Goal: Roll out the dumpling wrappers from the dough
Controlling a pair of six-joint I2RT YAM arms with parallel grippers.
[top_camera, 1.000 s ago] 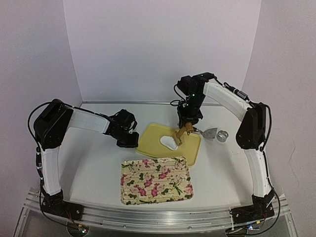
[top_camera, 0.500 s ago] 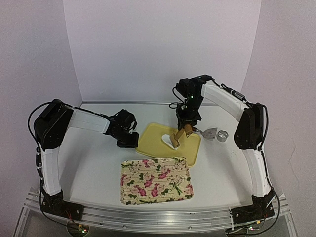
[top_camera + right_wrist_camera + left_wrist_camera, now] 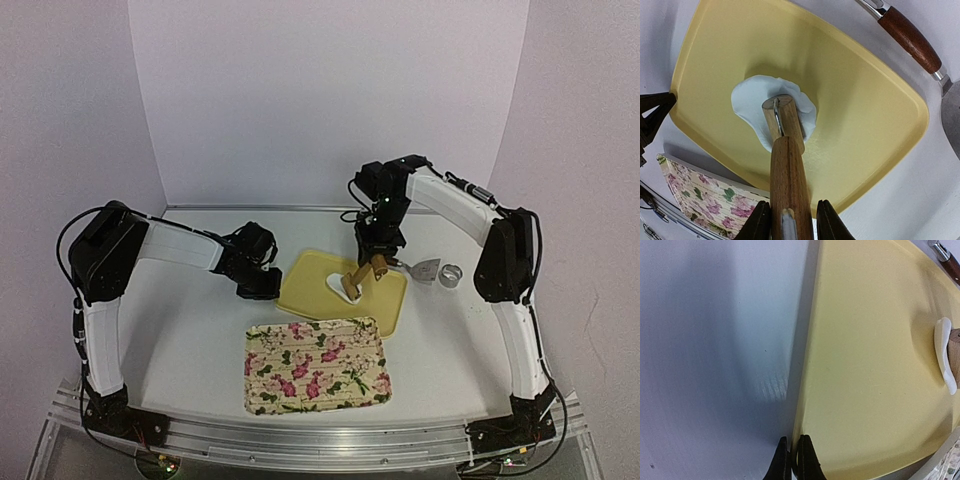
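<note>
A flat, irregular white piece of dough (image 3: 333, 283) lies on a yellow board (image 3: 385, 300). No round wrapper disc shows. My right gripper (image 3: 379, 262) is shut on the handle of a wooden roller (image 3: 356, 277), whose head rests on the dough. In the right wrist view the roller (image 3: 787, 170) runs from my gripper (image 3: 792, 220) down onto the dough (image 3: 752, 100) on the board (image 3: 865, 115). My left gripper (image 3: 268, 285) is shut on the board's left edge. In the left wrist view that gripper (image 3: 794, 460) pinches the board (image 3: 865, 365), and the dough (image 3: 942, 350) shows at far right.
A floral tray (image 3: 315, 365) lies in front of the board and shows in the right wrist view (image 3: 700, 192). A metal scraper with a wooden handle (image 3: 425, 268) and a metal ring cutter (image 3: 452, 275) lie right of the board. The scraper handle (image 3: 910, 37) is beside the board's far edge.
</note>
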